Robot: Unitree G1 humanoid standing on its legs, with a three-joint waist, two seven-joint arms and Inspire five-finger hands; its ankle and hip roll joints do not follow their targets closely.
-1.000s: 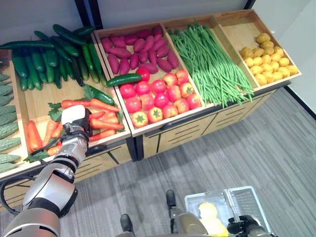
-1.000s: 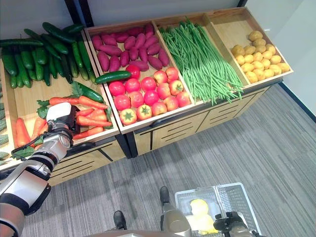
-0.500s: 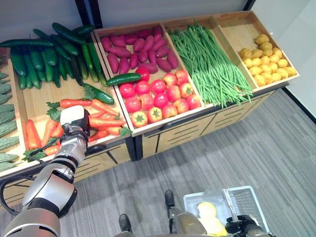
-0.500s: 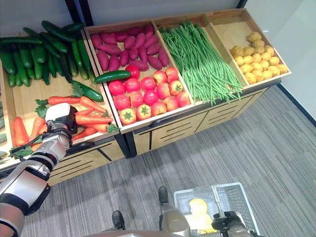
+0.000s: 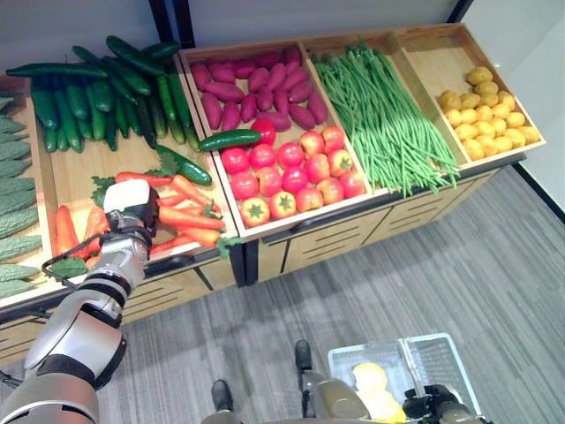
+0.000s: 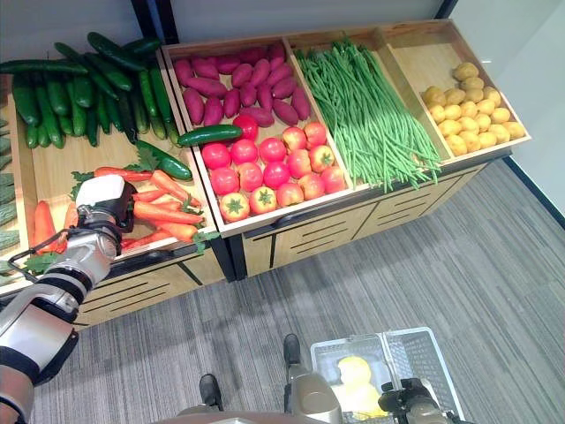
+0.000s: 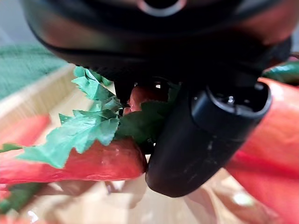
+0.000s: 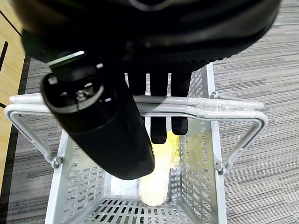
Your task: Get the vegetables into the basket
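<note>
Carrots [image 5: 185,216] lie in a loose heap at the front of the left-hand wooden bin [image 5: 66,181] of the display stand, their leafy green tops mixed among them. The left hand [image 6: 104,205] is down in this heap. In its wrist view the thumb [image 7: 201,140] and the fingers are curled round the leafy top of one carrot [image 7: 88,161] — the orange root lies just under the thumb, resting on the wooden floor of the bin.

Behind the carrots in the same bin lie dark green cucumbers [image 5: 106,93]. The next bin to the right holds purple sweet potatoes [image 5: 252,88] at the back and red tomatoes [image 5: 291,172] at the front, with one cucumber lying across between the two groups. Further right is a bin of long green beans [image 5: 380,119], and the last bin holds small yellow potatoes [image 5: 485,115].

The basket [image 8: 205,186] — pale grey, perforated plastic — hangs low at the robot's right side above grey carpet [image 5: 459,256]. The right hand [image 8: 112,135] has its fingers curled over the basket's twin wire handles [image 8: 205,107], with the thumb on the near side. A yellow item [image 6: 356,371] lies on the basket's floor; what kind it is cannot be told.
</note>
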